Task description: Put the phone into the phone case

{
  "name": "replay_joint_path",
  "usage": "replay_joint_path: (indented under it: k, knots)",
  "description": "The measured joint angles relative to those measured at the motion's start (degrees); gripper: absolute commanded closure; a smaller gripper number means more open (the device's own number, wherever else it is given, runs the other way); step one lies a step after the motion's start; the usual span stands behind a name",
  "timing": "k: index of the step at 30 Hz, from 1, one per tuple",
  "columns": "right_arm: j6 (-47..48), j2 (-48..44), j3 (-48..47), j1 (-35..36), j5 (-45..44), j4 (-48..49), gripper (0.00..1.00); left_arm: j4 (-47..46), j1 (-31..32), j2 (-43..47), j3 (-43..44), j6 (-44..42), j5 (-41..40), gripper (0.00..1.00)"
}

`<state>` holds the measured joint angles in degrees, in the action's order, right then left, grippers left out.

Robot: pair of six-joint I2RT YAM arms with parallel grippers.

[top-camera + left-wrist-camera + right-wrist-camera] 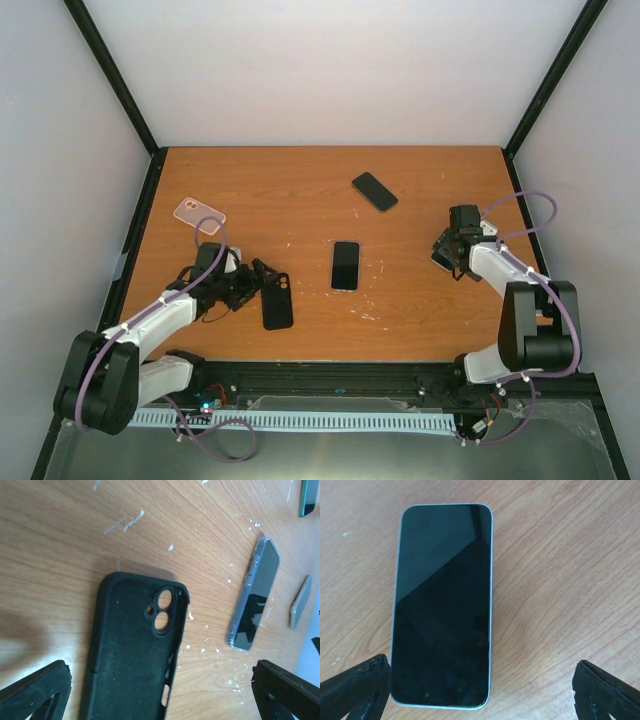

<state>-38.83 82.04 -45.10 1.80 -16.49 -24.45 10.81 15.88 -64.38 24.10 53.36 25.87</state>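
Left gripper (161, 680) hangs low over the table (300, 170) toward the near-left corner, fingers (35, 692) spread apart, nothing held. Black phone case (135, 645) lies flat on the table just ahead of it, showing between the fingers in the wrist view. It is inside up and empty, camera cutout at its far end. Right gripper (482, 680) sits near the right edge, jaws wide apart, gripping nothing. Silver-edged phone (442, 605) lies screen up on the table beneath it, one corner just beside a finger; contact cannot be told. Second phone (345, 265) lies screen up mid-table, near the black phone case but apart from it. Third dark phone (375, 191) lies angled toward the far edge. Clear pink case (199, 213) lies toward the far-left corner.
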Motion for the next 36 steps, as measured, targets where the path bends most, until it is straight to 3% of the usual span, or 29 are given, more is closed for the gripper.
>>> replay_joint_path:
  k: [11,18,36]
  knots:
    - [2.43,7.26,-0.94,-2.8,2.84,5.77,0.03,0.31,0.0,-7.43,3.43,-7.61,-5.42,0.01]
    - [5.35,13.68,-4.57,-3.13,6.43,7.52,0.05,-5.14,0.0,-13.46,5.46,-9.49,-1.44,0.03]
    - [19.47,19.89,-10.69,-1.73,15.3,9.68,0.07,-10.82,0.0,-15.37,5.38,-10.51,9.84,0.05]
